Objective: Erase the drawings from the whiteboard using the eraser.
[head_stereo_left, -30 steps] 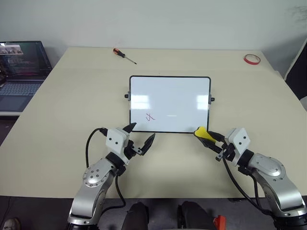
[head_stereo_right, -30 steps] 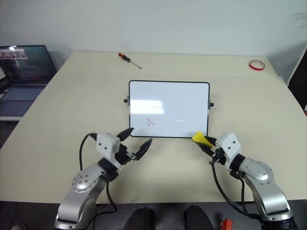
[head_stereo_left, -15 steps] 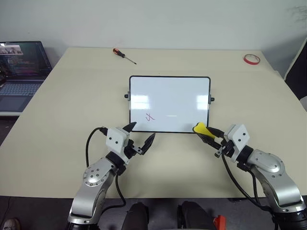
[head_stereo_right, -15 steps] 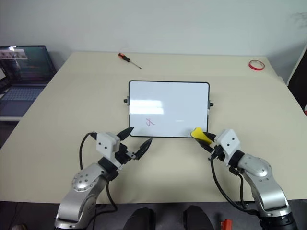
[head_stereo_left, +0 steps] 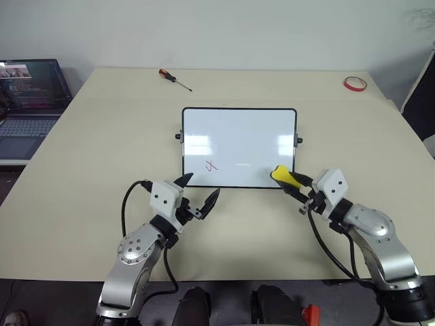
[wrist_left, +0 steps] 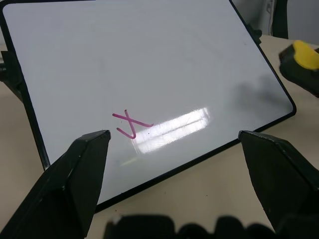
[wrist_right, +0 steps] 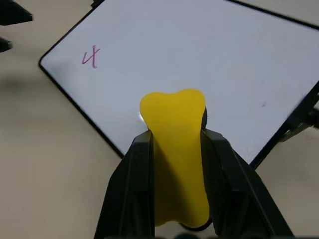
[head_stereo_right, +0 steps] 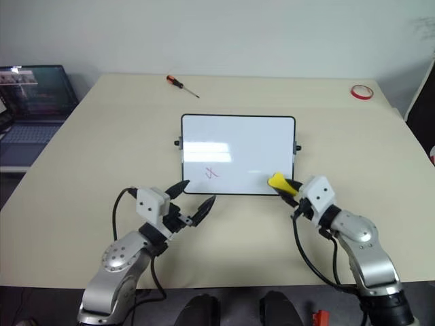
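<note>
My right pincer (head_stereo_left: 291, 183) clamps the eraser (head_stereo_left: 281, 176) over the whiteboard's (head_stereo_left: 238, 136) near right corner; left pincer (head_stereo_left: 201, 193) wide. The drawing (head_stereo_left: 213, 165) sits near left; unpinned, the board may skid.

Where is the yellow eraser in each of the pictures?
Left eye view: the eraser sits at the whiteboard's near right corner, pinched in the right gripper.
Right eye view: same spot, over that corner.
Left wrist view: a yellow bit at the picture's right edge, past the board's corner.
Right wrist view: big and central, between the two black fingers.
Shared landmark: the pink X-like mark on the board.
</note>
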`<state>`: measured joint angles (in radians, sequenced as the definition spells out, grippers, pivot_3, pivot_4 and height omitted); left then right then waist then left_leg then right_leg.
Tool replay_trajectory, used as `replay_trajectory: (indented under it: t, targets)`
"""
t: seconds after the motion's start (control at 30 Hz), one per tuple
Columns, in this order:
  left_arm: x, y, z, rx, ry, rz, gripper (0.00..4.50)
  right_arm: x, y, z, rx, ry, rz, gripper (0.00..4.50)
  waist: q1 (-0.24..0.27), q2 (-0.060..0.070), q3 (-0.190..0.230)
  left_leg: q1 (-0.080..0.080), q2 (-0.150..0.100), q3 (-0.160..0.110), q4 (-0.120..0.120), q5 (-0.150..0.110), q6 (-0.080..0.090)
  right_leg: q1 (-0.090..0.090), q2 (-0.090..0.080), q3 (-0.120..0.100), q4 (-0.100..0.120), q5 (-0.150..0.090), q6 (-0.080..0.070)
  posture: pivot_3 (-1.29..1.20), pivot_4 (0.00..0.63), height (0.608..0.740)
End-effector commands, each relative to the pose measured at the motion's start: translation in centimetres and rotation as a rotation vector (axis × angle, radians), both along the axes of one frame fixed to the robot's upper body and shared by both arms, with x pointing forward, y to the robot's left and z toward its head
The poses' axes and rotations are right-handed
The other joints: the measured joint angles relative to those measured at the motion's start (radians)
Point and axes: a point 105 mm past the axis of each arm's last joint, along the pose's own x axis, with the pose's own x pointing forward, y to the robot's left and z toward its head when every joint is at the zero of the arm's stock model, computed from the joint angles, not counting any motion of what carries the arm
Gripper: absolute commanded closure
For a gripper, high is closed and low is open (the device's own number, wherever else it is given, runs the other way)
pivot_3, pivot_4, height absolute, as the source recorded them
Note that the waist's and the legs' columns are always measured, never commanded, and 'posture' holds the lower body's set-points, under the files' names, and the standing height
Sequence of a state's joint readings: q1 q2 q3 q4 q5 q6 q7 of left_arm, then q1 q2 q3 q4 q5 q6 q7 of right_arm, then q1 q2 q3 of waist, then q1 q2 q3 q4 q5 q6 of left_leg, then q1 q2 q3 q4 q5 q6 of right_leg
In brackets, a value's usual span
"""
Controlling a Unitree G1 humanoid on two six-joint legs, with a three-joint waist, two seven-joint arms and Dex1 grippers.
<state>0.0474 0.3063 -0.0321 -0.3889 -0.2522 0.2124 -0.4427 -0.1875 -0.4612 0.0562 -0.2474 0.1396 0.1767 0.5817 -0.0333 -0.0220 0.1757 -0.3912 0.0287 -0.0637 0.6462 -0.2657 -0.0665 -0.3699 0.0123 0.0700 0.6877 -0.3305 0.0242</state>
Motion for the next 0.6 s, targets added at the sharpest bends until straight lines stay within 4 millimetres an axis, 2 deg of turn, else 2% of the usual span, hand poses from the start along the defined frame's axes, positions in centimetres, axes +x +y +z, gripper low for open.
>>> replay_trajectory:
  t: [0.03,0.1,0.37,0.6]
  targets:
    - [-0.2,-0.3,1.0,-0.01,-0.043,-0.003,0.0,1.0,2.4,1.9,0.003,-0.107,0.053,3.52,0.0,0.0,0.0,0.001,0.0,0.0,0.0,0.0,0.0,0.0,0.0,0.0,0.001,0.0,0.0,0.0,0.15,0.74]
    - [-0.2,-0.2,0.9,-0.008,-0.039,-0.002,0.0,1.8,4.1,2.4,0.019,-0.132,0.088,3.52,0.0,0.0,0.0,0.001,0.0,0.001,0.0,0.0,0.0,0.0,0.0,0.0,0.003,0.0,0.0,0.0,0.15,0.74]
    - [-0.5,0.7,0.8,0.007,-0.03,0.014,0.0,3.6,11.5,2.7,0.002,-0.168,0.236,3.52,0.001,0.0,0.0,0.001,0.001,0.004,0.001,0.0,0.0,-0.002,-0.001,0.0,0.005,0.0,0.0,0.0,0.15,0.74]
    - [-0.9,0.1,0.8,0.001,-0.03,0.016,0.0,6.2,15.4,1.1,-0.19,-0.172,0.217,3.52,0.0,0.0,0.0,0.001,0.001,0.004,0.001,0.0,0.0,-0.004,-0.001,0.0,0.009,0.0,0.0,0.0,0.15,0.74]
